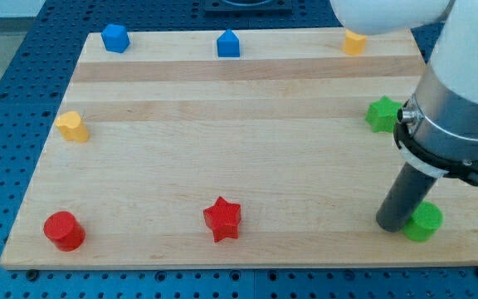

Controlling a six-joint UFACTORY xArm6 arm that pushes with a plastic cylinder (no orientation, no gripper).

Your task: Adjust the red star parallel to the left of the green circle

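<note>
The red star [222,218] lies near the view's bottom, a little left of the middle of the board. The green circle [425,222] sits at the bottom right, partly hidden behind the rod. My tip [392,224] rests on the board right against the green circle's left side, far to the right of the red star. The star and the circle lie at about the same height in the view.
A red cylinder [64,230] is at the bottom left, a yellow block [72,126] at the left edge. Two blue blocks [115,38] [228,44] and a yellow block [354,42] line the top. A green star [382,115] is at the right. The wooden board [222,124] ends close to the circle.
</note>
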